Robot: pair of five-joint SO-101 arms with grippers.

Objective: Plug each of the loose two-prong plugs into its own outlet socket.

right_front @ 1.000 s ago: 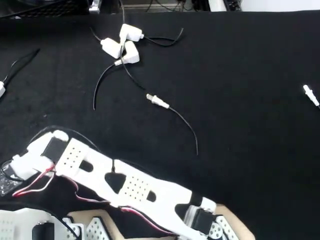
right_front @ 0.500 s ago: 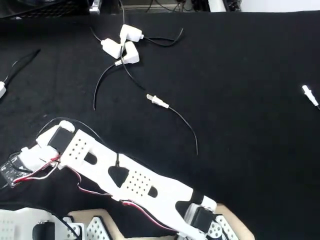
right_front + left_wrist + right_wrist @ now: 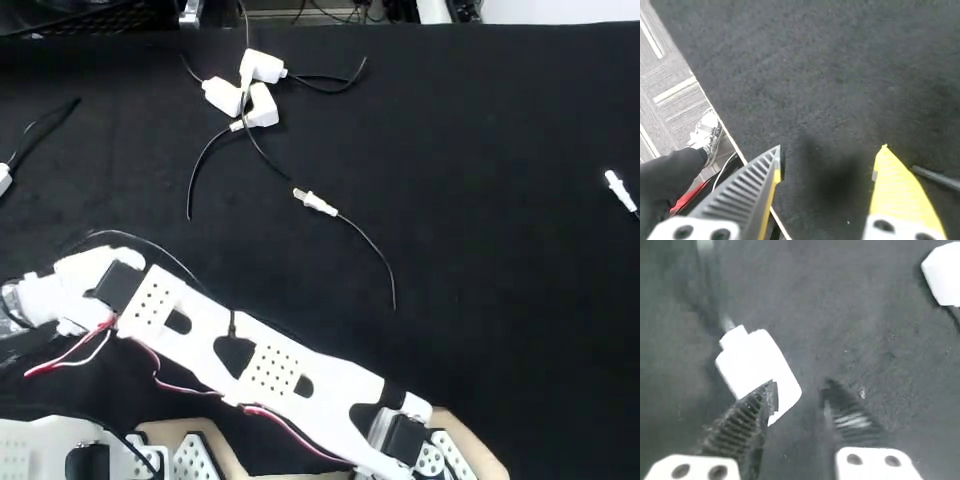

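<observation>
The right half of the black cloth-covered table (image 3: 500,150) lies open, apart from a small white plug (image 3: 620,190) at the right edge. Near the far edge, left of middle, three white plastic outlet sockets (image 3: 247,88) sit bunched together. A white plug on a thin black cord (image 3: 316,204) crosses the middle. A long white perforated arm (image 3: 250,360) lies aslant across the near left corner, reaching the left edge.

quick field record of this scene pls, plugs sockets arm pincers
surface: black cloth over the whole work area
sockets: socket cluster of three white pieces at the far side
middle: loose plug lying apart from the cluster
edge: second plug at the side of the cloth
arm: an arm stretched across the near side
left: left pincer open above bare cloth near its edge
right: right pincer open, white block beside one finger
</observation>
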